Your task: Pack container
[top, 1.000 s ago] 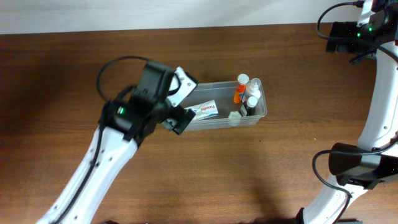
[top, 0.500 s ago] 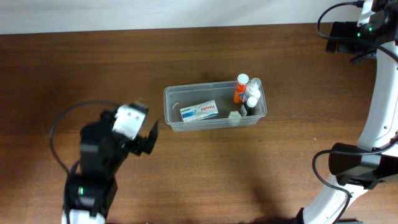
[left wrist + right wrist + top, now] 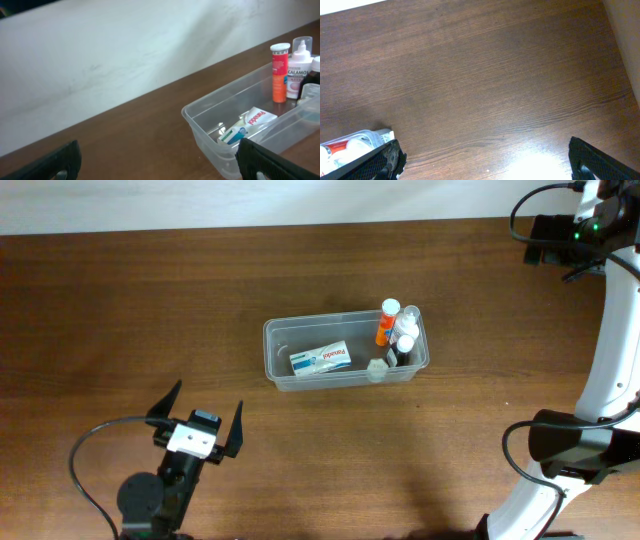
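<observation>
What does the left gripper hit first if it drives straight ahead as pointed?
Likely nothing on its midline: the left gripper points over bare table just left of the container. The finger nearer it might clip the container's left end; depth is unclear.

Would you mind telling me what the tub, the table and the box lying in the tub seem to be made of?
Tub: likely clear, glossy plastic, given its see-through walls and rounded moulded corners.
Table: wood or wood-look laminate, judging by the brown grain lines, with a slight sheen.
Box: probably printed cardboard, white with sharp edges, though it is too small to be sure.
</observation>
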{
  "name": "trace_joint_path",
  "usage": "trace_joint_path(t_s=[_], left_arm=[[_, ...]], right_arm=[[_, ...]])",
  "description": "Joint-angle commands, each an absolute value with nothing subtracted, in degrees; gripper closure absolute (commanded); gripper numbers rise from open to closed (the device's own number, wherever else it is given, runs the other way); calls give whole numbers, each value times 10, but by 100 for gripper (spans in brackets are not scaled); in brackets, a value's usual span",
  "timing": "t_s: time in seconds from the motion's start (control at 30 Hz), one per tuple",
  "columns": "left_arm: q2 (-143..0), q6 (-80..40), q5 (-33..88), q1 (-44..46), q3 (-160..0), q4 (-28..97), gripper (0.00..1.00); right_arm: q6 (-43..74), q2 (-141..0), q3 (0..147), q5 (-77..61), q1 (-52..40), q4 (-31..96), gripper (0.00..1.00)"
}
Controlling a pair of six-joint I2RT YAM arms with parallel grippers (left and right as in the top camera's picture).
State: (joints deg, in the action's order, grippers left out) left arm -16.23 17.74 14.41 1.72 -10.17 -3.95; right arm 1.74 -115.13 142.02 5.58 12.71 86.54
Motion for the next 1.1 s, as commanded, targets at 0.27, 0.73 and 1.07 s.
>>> trace_joint_path(t_s=[0.27, 0.73, 1.07], left_arm=[[-63, 176, 133, 13, -15, -56, 1], [-3, 176, 77, 13, -5, 39, 1], [-3, 176, 77, 13, -5, 39, 1]], right_arm=[[24, -1147, 1427, 61, 128, 864, 2], [24, -1147, 1427, 61, 128, 864, 2], [24, -1147, 1427, 61, 128, 864, 2]])
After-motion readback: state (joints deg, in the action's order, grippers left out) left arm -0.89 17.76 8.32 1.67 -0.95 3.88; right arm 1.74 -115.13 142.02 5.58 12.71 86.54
